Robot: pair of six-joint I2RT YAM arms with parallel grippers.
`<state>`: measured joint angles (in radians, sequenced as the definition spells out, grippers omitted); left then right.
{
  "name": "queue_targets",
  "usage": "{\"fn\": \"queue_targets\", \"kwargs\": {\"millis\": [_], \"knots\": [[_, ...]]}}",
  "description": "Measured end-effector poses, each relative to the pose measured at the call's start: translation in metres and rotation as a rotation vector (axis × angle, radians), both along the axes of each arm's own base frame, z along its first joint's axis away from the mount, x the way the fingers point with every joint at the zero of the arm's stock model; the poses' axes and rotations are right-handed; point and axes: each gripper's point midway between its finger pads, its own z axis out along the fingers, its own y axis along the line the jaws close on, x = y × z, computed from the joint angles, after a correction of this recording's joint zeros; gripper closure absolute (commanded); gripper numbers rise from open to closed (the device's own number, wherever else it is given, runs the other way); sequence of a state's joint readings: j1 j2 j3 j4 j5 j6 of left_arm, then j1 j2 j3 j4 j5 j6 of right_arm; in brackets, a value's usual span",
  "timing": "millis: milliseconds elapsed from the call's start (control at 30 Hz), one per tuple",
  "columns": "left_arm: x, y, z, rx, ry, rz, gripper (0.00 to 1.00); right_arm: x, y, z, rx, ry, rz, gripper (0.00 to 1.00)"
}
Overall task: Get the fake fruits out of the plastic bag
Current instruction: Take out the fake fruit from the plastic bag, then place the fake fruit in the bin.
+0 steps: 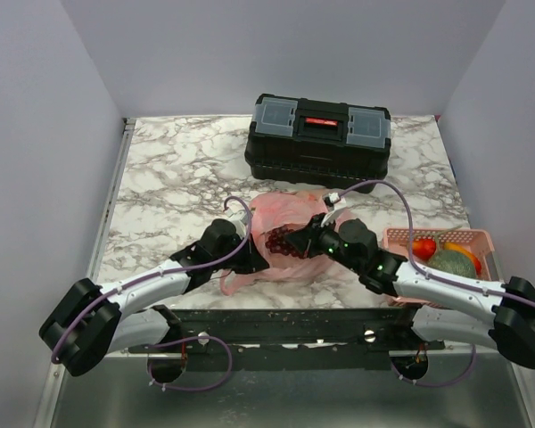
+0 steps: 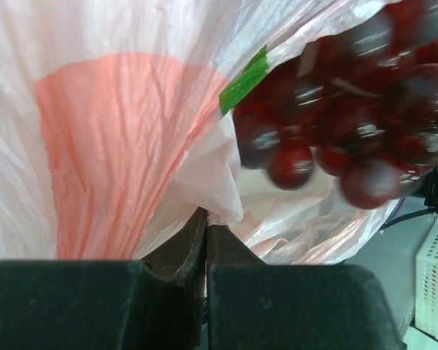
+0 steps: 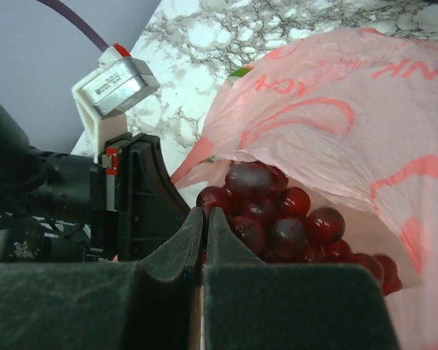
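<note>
Since the left end effector (image 2: 206,217) is clamped shut on a fold of the plastic bag (image 2: 95,146), that's the anchor for everything. The film is thin and crinkly, so my first worry is it slipping out or tearing if the other arm pulls hard. Moving right, the grape bunch (image 3: 270,211) sits in the bag's mouth with pink film partly around it. The right end effector (image 3: 204,219) has its jaws pressed together right against the nearest grapes, and I honestly can't tell if it's pinching a stem, a grape or just bag. If it's bag, a lift would drag the whole thing along instead of freeing the fruit. If it's a glossy grape, I'd guess it could pop loose. Room-wise, the bag lies close to the near edge of the tabletop (image 1: 178,169), so a dropped bunch could roll off toward the arm bases. There's bare marble out to the left, and the black toolbox (image 1: 319,134) behind is almost touching the bag. Further right, the pink basket (image 1: 481,237), with a red fruit (image 1: 423,248) and a greenish fruit (image 1: 452,262) in it, sits near the right edge, and the right arm runs just in front of it.
</note>
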<state>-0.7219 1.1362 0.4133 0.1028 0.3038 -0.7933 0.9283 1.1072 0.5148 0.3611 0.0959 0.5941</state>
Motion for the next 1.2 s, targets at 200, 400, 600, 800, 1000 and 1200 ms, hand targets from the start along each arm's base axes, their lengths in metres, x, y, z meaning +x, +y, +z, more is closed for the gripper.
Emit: {"fn": "queue_targets", "kwargs": {"millis": [200,400,600,800,1000,1200], "knots": [[0.0,0.0,-0.001,0.002,0.002,0.0,1.0,-0.005,-0.007,0.03,0.04,-0.034,-0.001,0.99],[0.0,0.0,0.0,0.001,0.002,0.0,1.0,-0.004,-0.006,0.07,0.109,-0.085,-0.002,0.99],[0.0,0.0,-0.001,0.002,0.003,0.0,1.0,0.0,-0.011,0.109,0.145,-0.153,-0.026,0.99],[0.0,0.0,-0.002,0.005,0.007,0.0,1.0,0.013,-0.021,0.159,0.135,-0.259,-0.095,0.99],[0.0,0.0,-0.002,0.006,0.007,0.0,1.0,0.025,-0.062,0.175,0.049,-0.329,-0.263,0.99],[-0.001,0.0,-0.006,0.014,0.016,-0.001,1.0,0.032,-0.115,0.175,-0.064,-0.356,-0.466,0.99]]}}
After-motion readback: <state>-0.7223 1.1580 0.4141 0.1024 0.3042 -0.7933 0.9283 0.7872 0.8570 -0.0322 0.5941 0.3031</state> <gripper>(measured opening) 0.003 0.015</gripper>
